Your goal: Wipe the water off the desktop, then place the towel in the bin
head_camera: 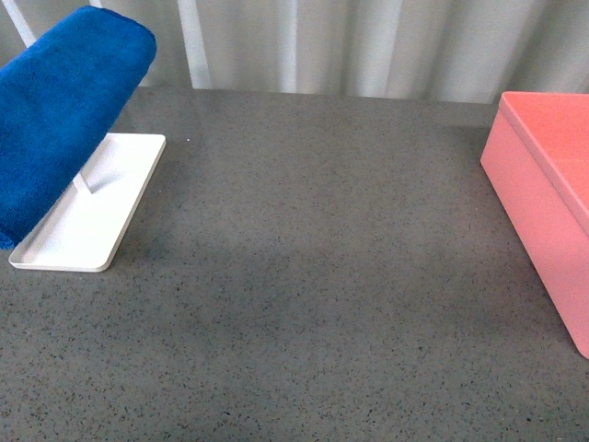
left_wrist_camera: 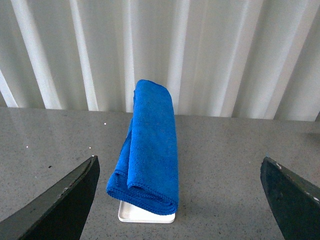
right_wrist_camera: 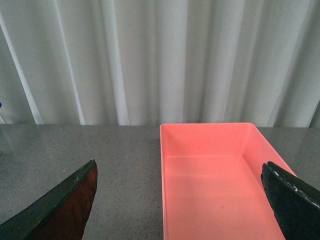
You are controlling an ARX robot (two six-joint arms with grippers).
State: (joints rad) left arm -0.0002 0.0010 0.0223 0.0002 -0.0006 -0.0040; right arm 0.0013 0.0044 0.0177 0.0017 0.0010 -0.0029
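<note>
The blue towel (head_camera: 64, 110) hangs folded over a stand at the far left of the speckled grey desktop (head_camera: 313, 276). In the left wrist view the towel (left_wrist_camera: 150, 145) lies straight ahead of my left gripper (left_wrist_camera: 180, 200), which is open and well short of it. The salmon-pink bin (head_camera: 543, 193) stands at the right edge. My right gripper (right_wrist_camera: 180, 200) is open, looking into the empty bin (right_wrist_camera: 215, 185) from its near end. Neither arm shows in the front view. I cannot make out any water on the desktop.
A flat white tray (head_camera: 87, 216) sits under the towel, with a thin white rod (head_camera: 85, 182) rising from it. Its near end (left_wrist_camera: 145, 216) peeks out below the cloth. Pale pleated curtains (head_camera: 350, 41) close off the back of the desktop.
</note>
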